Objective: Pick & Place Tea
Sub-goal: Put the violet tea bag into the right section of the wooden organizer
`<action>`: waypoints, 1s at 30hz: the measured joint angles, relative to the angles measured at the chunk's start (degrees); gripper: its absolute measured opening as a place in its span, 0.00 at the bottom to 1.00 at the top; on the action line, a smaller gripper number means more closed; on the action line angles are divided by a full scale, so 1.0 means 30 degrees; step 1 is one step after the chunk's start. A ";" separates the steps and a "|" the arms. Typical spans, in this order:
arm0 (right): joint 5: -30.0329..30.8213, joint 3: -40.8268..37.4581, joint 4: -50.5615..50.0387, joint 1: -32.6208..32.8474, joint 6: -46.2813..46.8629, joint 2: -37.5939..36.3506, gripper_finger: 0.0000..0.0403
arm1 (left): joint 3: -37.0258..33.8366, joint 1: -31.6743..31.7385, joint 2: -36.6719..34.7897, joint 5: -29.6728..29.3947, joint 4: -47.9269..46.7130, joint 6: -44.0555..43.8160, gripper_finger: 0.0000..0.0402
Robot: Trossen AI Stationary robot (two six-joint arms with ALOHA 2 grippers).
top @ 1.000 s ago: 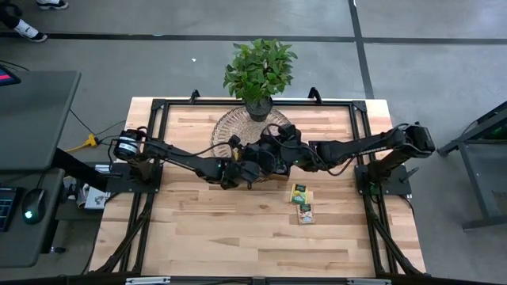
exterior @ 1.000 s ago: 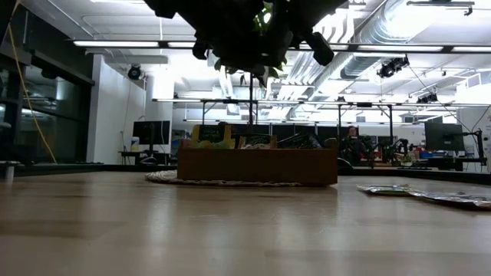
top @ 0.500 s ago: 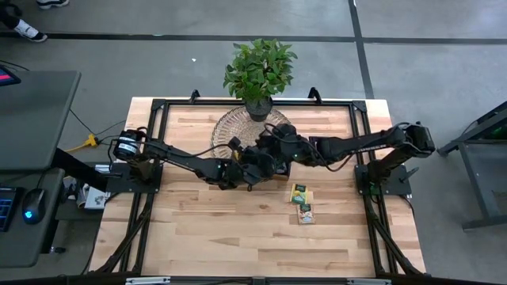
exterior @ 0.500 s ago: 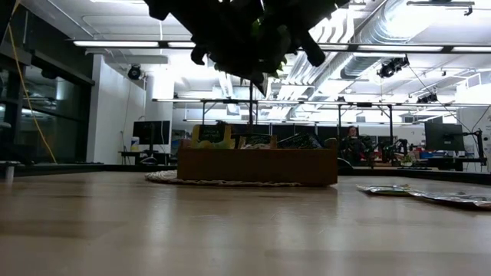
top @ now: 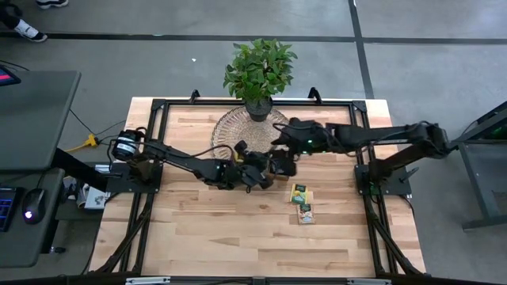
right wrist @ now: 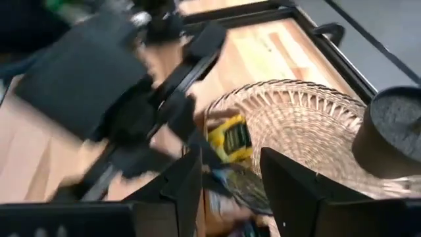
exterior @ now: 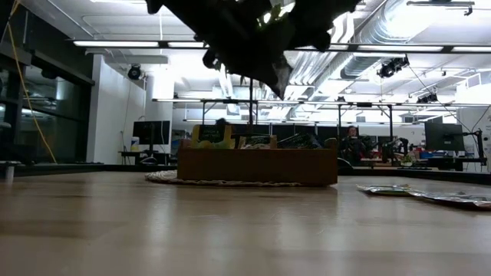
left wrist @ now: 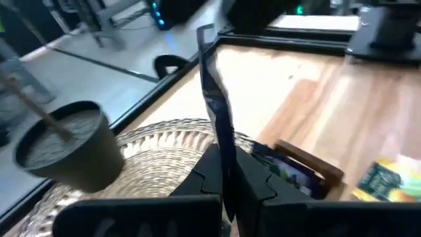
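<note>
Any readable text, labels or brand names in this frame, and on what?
None can be read.
Sachets on table: printed labels, too small.
Sachet held edge-on in left tool: print blurred.
Yellow sachet by the tray: label blurred.

— What's around my table?
— Grey concrete floor (top: 412, 71) with dark seams, and a grey desk (top: 32, 119) at the side.
— And behind it?
— I see an open hall: strip lights (exterior: 115, 44), ceiling ducts (exterior: 368, 46), monitors (exterior: 149, 132) on far benches.
</note>
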 joint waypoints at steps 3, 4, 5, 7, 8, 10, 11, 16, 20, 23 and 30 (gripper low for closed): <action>-0.0985 0.0000 -0.1338 0.0022 -0.1827 -0.1090 0.37 | -0.0020 -0.0007 0.0001 0.1017 0.0380 0.0539 0.00; -0.1217 0.0000 -0.1663 0.0022 -0.2209 -0.1319 0.37 | -0.0022 -0.0007 -0.0002 0.1608 0.0783 0.0801 0.00; -0.1281 0.0000 -0.1966 0.0022 -0.2492 -0.1555 0.37 | -0.0015 -0.0007 -0.0002 0.2158 0.1186 0.1034 0.00; -0.1258 0.0000 -0.2649 0.0022 -0.3104 -0.1857 0.38 | -0.0015 -0.0007 -0.0002 0.3083 0.1888 0.1501 0.00; -0.1254 0.0000 -0.2982 0.0022 -0.3452 -0.1968 0.38 | -0.0015 -0.0007 -0.0002 0.3413 0.2118 0.1633 0.00; -0.1409 0.0000 -0.3541 0.0022 -0.3888 -0.2077 0.38 | -0.0015 -0.0007 -0.0002 0.3933 0.2339 0.1720 0.00; -0.1765 0.0000 -0.3929 0.0022 -0.3987 -0.2172 0.38 | -0.0015 -0.0007 -0.0002 0.4150 0.2322 0.1725 0.00; -0.2664 0.0000 -0.6007 0.0029 -0.4315 -0.2246 0.38 | -0.0015 -0.0007 -0.0009 0.5022 0.2355 0.1722 0.00; -0.3237 0.0000 -0.6545 0.0022 -0.4323 -0.2246 0.38 | -0.0015 -0.0007 -0.0009 0.5400 0.2541 0.1713 0.00; -0.3365 0.0000 -0.6656 0.0022 -0.4323 -0.2246 0.37 | -0.0015 -0.0007 -0.0009 0.5415 0.2843 0.1715 0.00; -0.3362 0.0000 -0.6707 0.0022 -0.4628 -0.2246 0.27 | 0.0000 -0.0007 -0.0023 0.5536 0.3278 0.1712 0.00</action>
